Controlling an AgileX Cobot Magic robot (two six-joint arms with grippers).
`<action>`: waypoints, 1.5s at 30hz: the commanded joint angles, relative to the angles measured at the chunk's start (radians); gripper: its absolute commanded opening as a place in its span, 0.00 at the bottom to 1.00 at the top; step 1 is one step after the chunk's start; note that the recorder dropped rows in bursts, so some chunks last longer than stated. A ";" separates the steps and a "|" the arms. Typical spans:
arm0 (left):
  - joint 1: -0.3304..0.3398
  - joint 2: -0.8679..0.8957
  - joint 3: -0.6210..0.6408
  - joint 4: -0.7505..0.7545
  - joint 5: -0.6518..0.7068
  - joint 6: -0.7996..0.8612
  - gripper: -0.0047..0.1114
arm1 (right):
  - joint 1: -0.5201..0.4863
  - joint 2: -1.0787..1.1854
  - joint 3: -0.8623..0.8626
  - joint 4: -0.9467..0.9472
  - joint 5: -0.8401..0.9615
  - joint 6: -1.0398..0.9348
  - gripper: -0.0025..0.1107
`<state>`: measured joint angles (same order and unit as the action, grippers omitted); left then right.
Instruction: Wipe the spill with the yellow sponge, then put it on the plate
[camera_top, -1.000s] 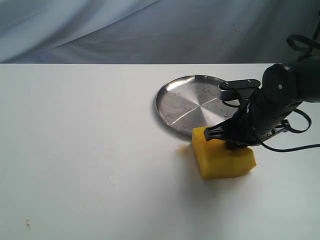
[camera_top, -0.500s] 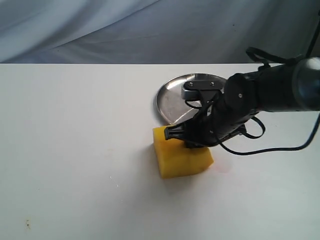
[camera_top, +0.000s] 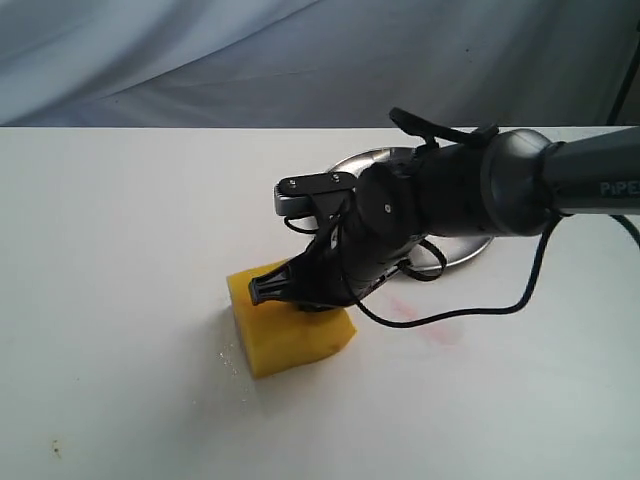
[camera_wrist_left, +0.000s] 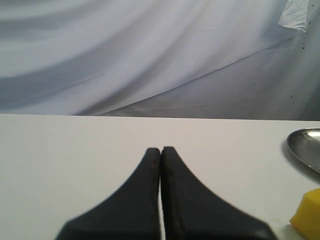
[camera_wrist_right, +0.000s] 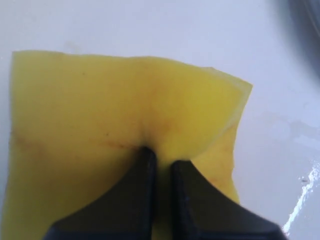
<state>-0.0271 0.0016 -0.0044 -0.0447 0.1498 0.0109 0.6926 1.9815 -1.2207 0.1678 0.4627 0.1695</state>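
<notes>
The right gripper (camera_top: 300, 295) pinches the yellow sponge (camera_top: 285, 335) from above, pressing it flat on the table (camera_top: 120, 250) for wiping, near the plate (camera_top: 372, 155) but apart. The left gripper (camera_wrist_left: 160, 150) rests closed and empty.

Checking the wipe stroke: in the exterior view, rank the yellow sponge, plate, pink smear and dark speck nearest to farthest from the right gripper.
1. yellow sponge, pinched by the right gripper.
2. plate behind the arm, pink smear toward the view's right: too close to call.
3. dark speck, far lower-left corner.
</notes>
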 joint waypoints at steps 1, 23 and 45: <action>-0.001 -0.002 0.004 0.001 -0.004 -0.001 0.05 | -0.027 -0.038 0.107 -0.033 0.019 -0.006 0.02; -0.001 -0.002 0.004 0.001 -0.004 -0.003 0.05 | -0.442 -0.372 0.445 -0.078 -0.067 -0.004 0.02; -0.001 -0.002 0.004 0.001 -0.004 -0.003 0.05 | -0.085 -0.164 0.240 0.030 -0.100 -0.008 0.02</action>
<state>-0.0271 0.0016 -0.0044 -0.0447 0.1498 0.0109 0.5689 1.7821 -0.9220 0.1801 0.3412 0.1674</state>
